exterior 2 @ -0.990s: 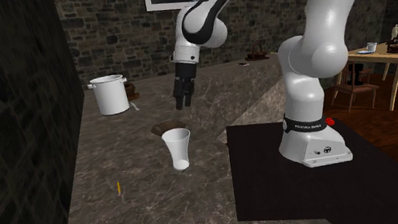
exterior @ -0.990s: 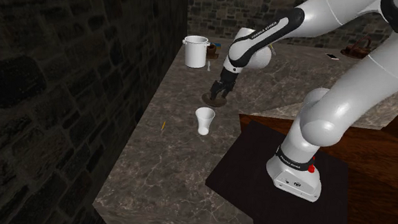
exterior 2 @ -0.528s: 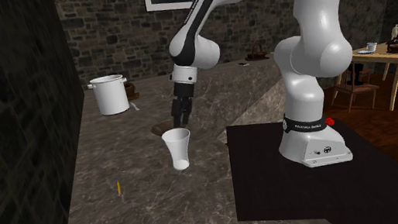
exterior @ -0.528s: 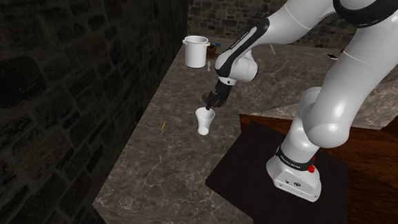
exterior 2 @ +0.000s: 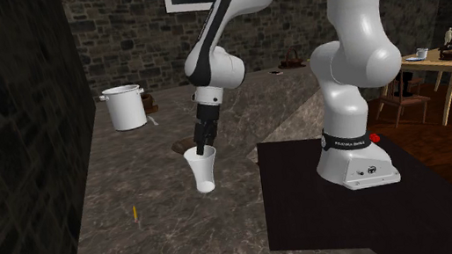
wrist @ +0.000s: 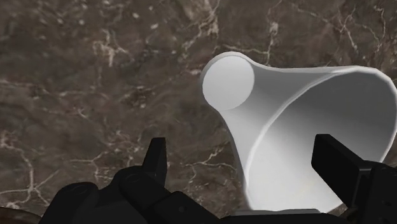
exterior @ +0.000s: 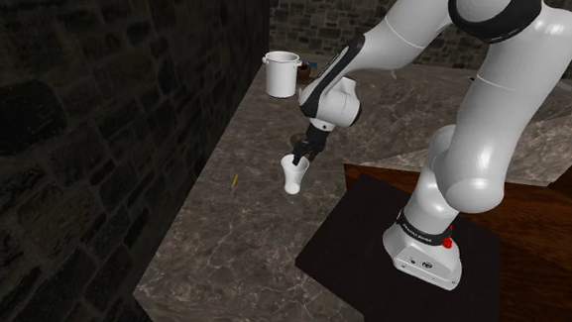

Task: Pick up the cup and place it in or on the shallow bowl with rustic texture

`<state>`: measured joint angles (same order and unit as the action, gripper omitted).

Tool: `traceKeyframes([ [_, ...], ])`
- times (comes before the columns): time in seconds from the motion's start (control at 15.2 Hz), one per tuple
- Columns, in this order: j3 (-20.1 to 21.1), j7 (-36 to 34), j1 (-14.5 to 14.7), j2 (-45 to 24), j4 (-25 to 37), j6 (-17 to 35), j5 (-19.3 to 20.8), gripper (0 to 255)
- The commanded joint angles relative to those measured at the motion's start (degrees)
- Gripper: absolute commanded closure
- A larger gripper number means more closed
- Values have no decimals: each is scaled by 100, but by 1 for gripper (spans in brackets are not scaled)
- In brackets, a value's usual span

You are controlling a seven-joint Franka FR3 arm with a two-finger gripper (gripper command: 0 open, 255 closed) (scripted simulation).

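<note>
Marble desk: your claw has dropped astride the cup rim, open, holding nothing. Close next; bowl waits at cup's eleven o'clock.

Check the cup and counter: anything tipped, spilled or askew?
Nothing stands out. The white cup stands upright on the marble counter, and the open gripper straddles its rim without clasping it.

Faint, unreadable lettering on the arm's black base band.
</note>
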<state>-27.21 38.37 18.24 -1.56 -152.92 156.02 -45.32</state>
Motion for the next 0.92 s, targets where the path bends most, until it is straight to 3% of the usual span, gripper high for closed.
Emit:
traceKeyframes([
  [0.0, 7, 26, 4, -19, 6, 7, -39, 0],
  [0.26, 6, 24, 3, -17, 5, 6, -36, 0],
  [0.33, 6, 24, 3, -17, 5, 6, -36, 255],
  [0.86, 6, 23, 3, -15, 4, 7, -34, 255],
])
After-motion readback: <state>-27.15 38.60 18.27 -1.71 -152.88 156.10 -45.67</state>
